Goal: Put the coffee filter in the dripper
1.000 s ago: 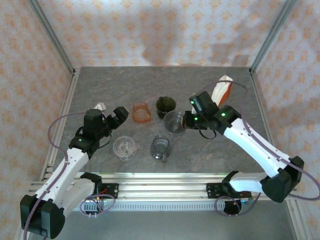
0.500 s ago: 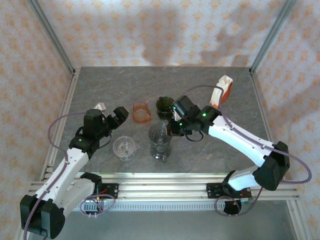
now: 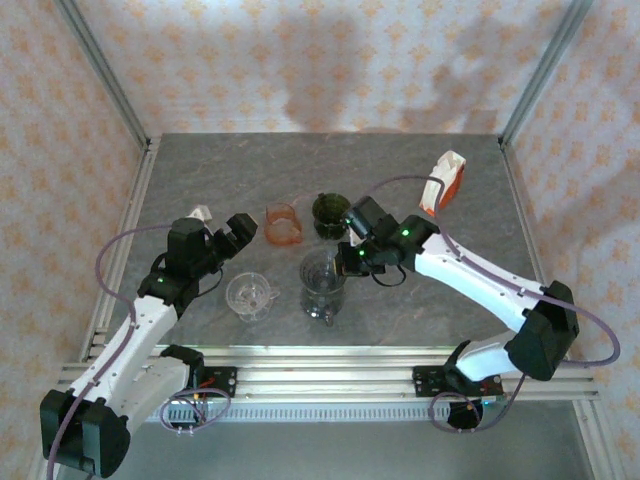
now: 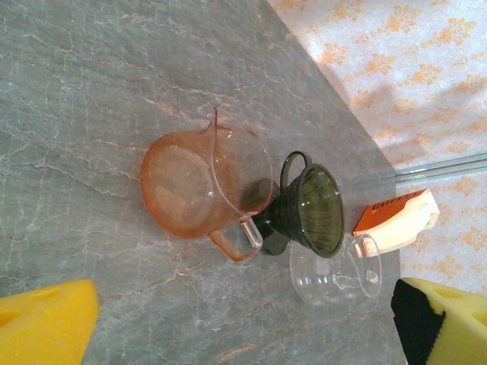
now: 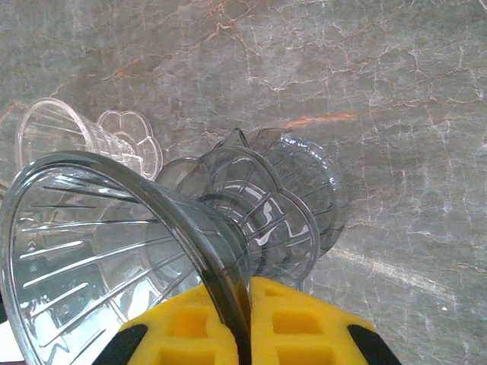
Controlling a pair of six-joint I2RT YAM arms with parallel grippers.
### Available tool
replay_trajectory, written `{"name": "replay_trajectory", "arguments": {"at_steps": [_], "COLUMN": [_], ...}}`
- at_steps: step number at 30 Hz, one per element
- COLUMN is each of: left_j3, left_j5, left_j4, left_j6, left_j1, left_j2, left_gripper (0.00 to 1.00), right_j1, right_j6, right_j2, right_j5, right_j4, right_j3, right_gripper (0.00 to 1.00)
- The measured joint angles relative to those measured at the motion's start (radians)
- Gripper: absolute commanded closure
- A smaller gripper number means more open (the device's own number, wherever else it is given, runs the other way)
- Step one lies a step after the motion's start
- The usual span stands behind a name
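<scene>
Your right gripper point(image 5: 245, 315) is clamped on the rim of the clear dripper point(image 5: 114, 228), with the glass wall pinched between its yellow pads point(image 5: 304, 331). The dripper's base is over the mouth of the glass server point(image 3: 322, 296), near the middle of the table point(image 3: 470, 310). You cannot tell whether the two touch. The filter pack point(image 3: 443, 180) stands at the far right, well apart from the dripper. Your left gripper point(image 3: 238, 232) hovers wide open and empty just beside the orange jug point(image 3: 283, 225). A dark green dripper point(image 3: 331, 210) sits behind the server, and a second clear dripper point(image 3: 250, 293) lies to the server's left.
</scene>
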Motion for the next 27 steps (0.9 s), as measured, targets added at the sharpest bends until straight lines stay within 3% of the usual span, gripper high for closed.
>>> {"name": "replay_trajectory", "arguments": {"at_steps": [18,27], "left_j3": [0.000,0.000], "left_j5": [0.000,0.000], "left_j4": [0.000,0.000], "left_j6": [-0.003,-0.004], "left_j1": [0.000,0.000], "left_j2": [0.000,0.000], "left_gripper": [0.00,0.00], "right_j1": [0.000,0.000], "right_j6": [0.015,0.030], "right_j2": [0.010,0.011], "right_j5": [-0.003,-0.009], "right_j4": [0.033,0.047], "right_j3": [-0.027,-0.033], "right_gripper": [1.00,0.79]}}
